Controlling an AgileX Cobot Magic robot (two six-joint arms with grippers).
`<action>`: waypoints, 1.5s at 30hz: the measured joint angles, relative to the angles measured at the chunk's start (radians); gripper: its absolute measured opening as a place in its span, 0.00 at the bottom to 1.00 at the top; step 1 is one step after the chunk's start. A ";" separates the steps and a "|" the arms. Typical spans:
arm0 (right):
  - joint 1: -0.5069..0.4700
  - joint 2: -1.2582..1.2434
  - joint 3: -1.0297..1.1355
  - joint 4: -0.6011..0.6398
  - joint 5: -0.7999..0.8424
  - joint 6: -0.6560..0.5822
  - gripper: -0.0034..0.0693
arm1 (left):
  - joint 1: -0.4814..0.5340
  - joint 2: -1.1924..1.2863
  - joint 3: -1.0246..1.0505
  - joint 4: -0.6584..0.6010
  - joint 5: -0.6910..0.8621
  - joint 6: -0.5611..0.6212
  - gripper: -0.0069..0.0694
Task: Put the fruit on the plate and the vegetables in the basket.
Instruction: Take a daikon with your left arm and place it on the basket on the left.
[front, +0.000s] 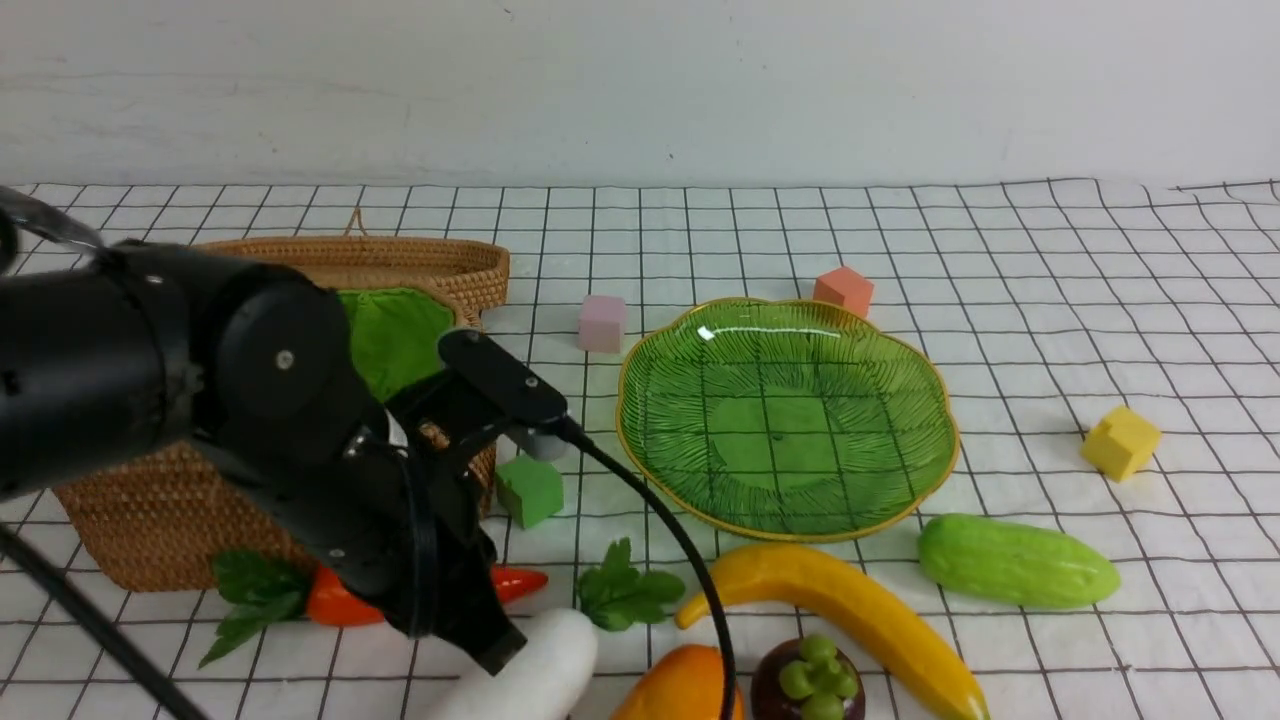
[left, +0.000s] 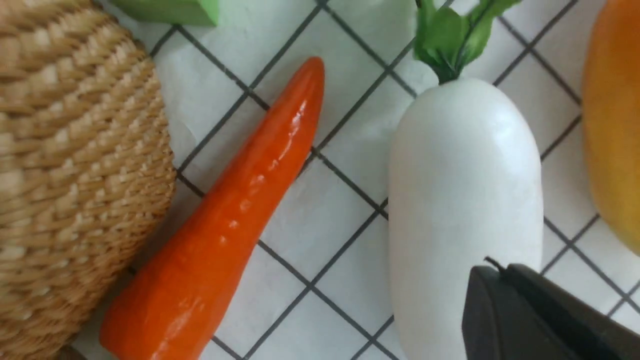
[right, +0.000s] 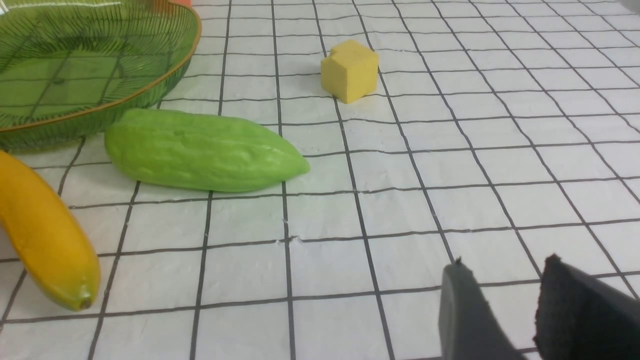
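Our left fingers (left: 540, 320) were pressed shut over the white radish (left: 465, 200), gripping nothing, with the carrot (left: 225, 225) between it and the basket (left: 75, 175); our right fingers (right: 470, 315) stood apart, empty. We feared a lift would leave the smooth radish on the desk (left: 320, 220)

Carrot (front: 335, 603), radish (front: 540, 670), mango (front: 680, 690), mangosteen (front: 810, 685), banana (front: 850, 605) and cucumber (front: 1015, 560) lay along the table's (front: 1100, 300) near edge; basket (front: 130, 520) and green plate (front: 780, 420) stood behind.

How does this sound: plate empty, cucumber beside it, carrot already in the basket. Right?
Not quite. The carrot is not in the basket; it lies outside, beside it, as the left wrist view shows. The plate is empty, with the cucumber beside it.
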 joint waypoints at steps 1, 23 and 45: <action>0.000 0.000 0.000 0.000 0.000 0.000 0.38 | 0.000 -0.031 0.000 -0.003 -0.001 0.001 0.07; 0.000 0.000 0.000 -0.001 0.000 0.000 0.38 | -0.058 0.204 0.000 0.022 -0.021 -0.157 0.95; 0.000 0.000 0.000 -0.001 0.000 0.000 0.38 | -0.057 0.036 -0.288 0.119 0.273 -0.080 0.78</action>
